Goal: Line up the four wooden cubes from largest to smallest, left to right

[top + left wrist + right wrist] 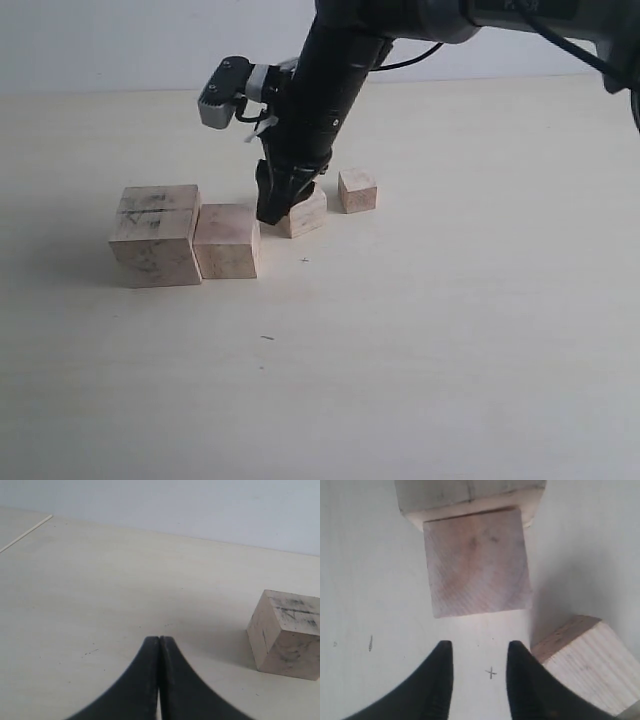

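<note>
The four wooden cubes stand in a rough row. The largest cube [155, 235] [287, 635] [470, 495] is smudged and sits at the left, touching the second cube [228, 240] [477, 562]. The third cube [305, 213] [585, 665] lies turned at an angle, partly hidden behind my right gripper [270, 212] [477, 647]. The smallest cube [357, 190] stands apart at the right. My right gripper is open, above the table between the second and third cubes, with only bare table between its fingers. One finger [520, 670] is right beside the third cube. My left gripper [159, 639] is shut on nothing.
A pale table [450, 330] carries a small pencilled cross [491, 672] between the right fingers. A light wall [120, 40] runs along the table's far edge. The left arm does not show in the exterior view.
</note>
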Action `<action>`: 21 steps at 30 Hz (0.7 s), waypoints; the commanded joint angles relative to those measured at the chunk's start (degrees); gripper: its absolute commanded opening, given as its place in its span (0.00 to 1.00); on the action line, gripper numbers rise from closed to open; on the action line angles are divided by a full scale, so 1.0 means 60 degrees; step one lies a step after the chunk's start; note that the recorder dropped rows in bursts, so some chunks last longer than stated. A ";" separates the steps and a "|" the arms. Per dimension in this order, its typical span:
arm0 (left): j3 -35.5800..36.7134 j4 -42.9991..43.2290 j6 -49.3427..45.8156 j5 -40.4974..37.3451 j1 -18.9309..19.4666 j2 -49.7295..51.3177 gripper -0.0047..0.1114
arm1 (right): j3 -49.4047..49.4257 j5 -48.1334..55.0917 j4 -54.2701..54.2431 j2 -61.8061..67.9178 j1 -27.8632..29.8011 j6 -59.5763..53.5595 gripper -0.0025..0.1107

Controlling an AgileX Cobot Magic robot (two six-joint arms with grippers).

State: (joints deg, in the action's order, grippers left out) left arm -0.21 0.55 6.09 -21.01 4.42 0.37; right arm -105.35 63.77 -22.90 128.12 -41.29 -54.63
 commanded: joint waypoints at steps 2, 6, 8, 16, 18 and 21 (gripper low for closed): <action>0.0035 0.0022 0.0023 0.0127 0.0015 -0.0061 0.04 | -0.0004 0.0130 0.0097 0.0432 -0.0008 0.0121 0.18; 0.0035 0.0022 0.0023 0.0127 0.0015 -0.0061 0.04 | -0.0004 -0.0176 0.0097 0.0701 -0.0008 0.0121 0.18; 0.0035 0.0022 0.0023 0.0127 0.0015 -0.0061 0.04 | -0.0004 -0.0392 0.0117 0.0821 -0.0008 0.0121 0.18; 0.0035 0.0022 0.0023 0.0127 0.0015 -0.0061 0.04 | -0.0023 -0.0941 -0.0307 0.1090 -0.0008 0.0121 0.18; 0.0035 0.0022 0.0023 0.0127 0.0015 -0.0061 0.04 | -0.0023 -0.1091 -0.0441 0.1110 -0.0008 0.0121 0.18; 0.0035 0.0022 0.0023 0.0127 0.0015 -0.0061 0.04 | -0.0023 -0.1180 -0.0441 0.1110 -0.0008 0.0121 0.18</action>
State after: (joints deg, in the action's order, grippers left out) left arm -0.21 0.55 6.09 -21.01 4.42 0.37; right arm -105.35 57.74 -24.75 134.98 -41.29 -54.19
